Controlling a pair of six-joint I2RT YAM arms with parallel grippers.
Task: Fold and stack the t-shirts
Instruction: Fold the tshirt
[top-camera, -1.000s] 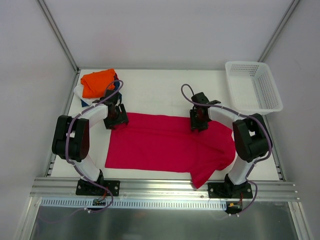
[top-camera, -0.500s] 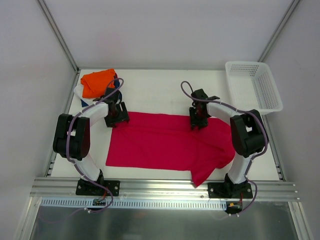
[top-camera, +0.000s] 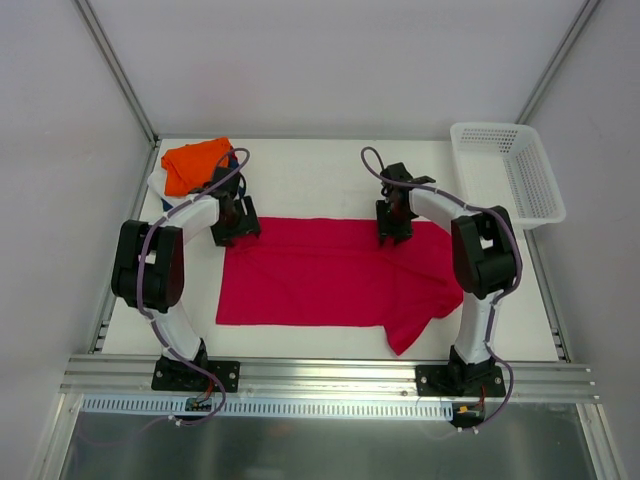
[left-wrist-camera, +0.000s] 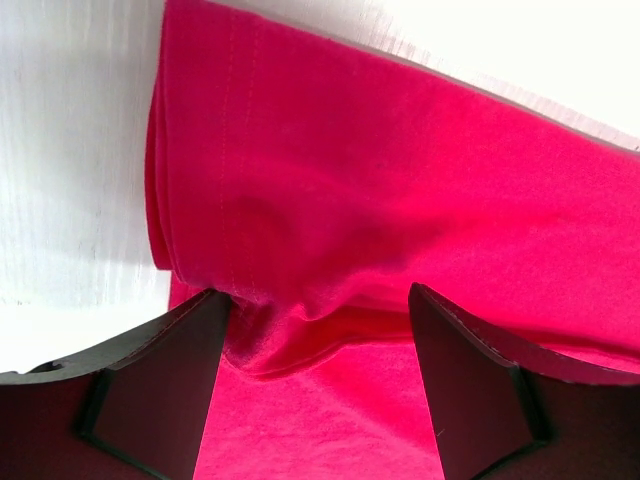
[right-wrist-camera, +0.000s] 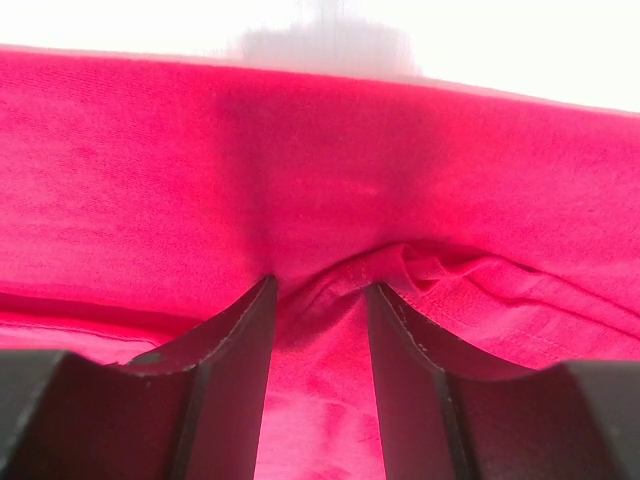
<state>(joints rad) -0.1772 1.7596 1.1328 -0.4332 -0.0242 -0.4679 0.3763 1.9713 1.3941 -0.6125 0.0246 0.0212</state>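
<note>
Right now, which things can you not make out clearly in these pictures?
- Left gripper, left wrist view: cloth of the red t-shirt bunches between its fingers, but whether they clamp it is unclear.
- Pile under the orange t-shirt, top view: this shirt and the left arm cover most of it, so the shirts below cannot be counted.
- Both wrist views: the bottom edge cuts off the finger bases.

Centrally, crimson t-shirt (top-camera: 330, 280) lies spread (sleeve (top-camera: 405, 335) trailing); orange t-shirt (top-camera: 195, 163) seemingly folded far-left.

red t-shirt (top-camera: 330, 280): matt knit cloth | basket (top-camera: 490, 126): white plastic mesh | table (top-camera: 310, 180): smooth matt white | rail (top-camera: 330, 375): brushed metal
</note>
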